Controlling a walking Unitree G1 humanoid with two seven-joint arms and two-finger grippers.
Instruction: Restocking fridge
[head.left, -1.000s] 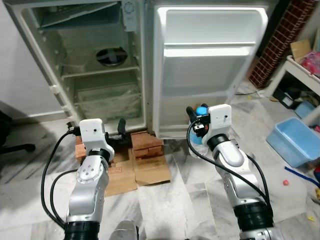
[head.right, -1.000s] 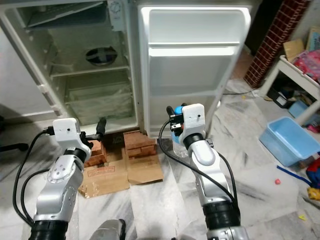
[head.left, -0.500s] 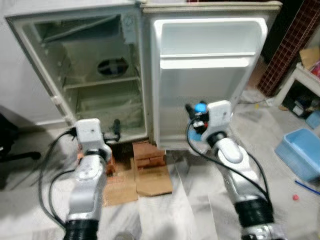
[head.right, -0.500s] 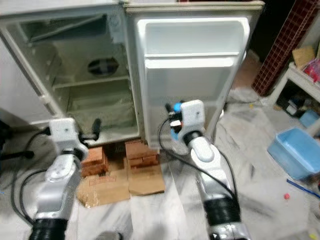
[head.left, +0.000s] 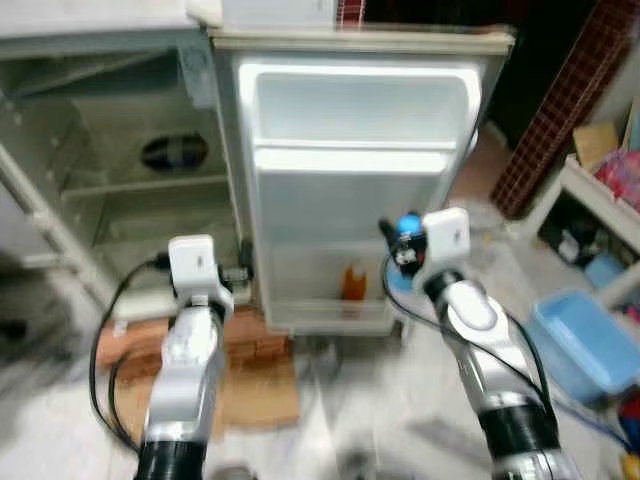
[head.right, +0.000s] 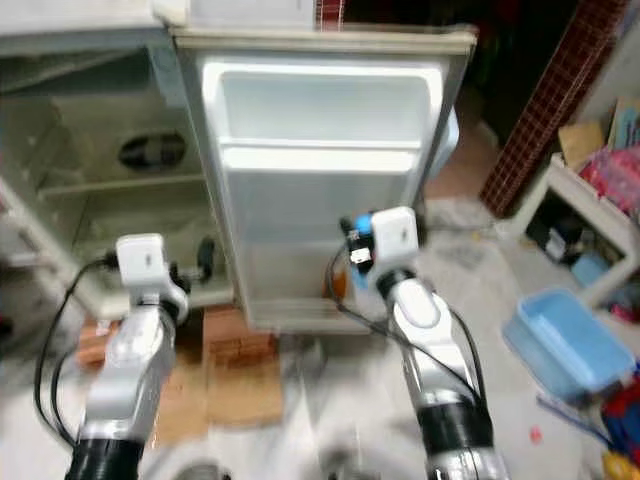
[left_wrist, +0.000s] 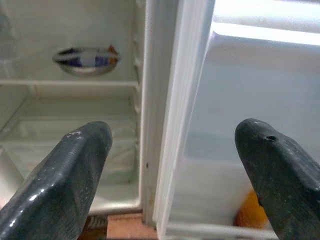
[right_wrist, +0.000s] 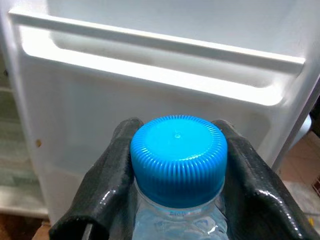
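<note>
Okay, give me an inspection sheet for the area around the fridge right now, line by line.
Surface: pale marble floor; flattened cardboard and bricks under the fridge.
Job's things: fridge open, a bowl on its shelf; door swung wide, an orange bottle in the bottom rack; blue-capped water bottle.
Clutter: blue tub, white side table with colourful items.
Grippers: right pincer clamps the water bottle's neck, before the door; left pincer open, facing the door's hinge edge.
Cables: black cables looped along both arms.
Surroundings: brick-pattern wall.
</note>
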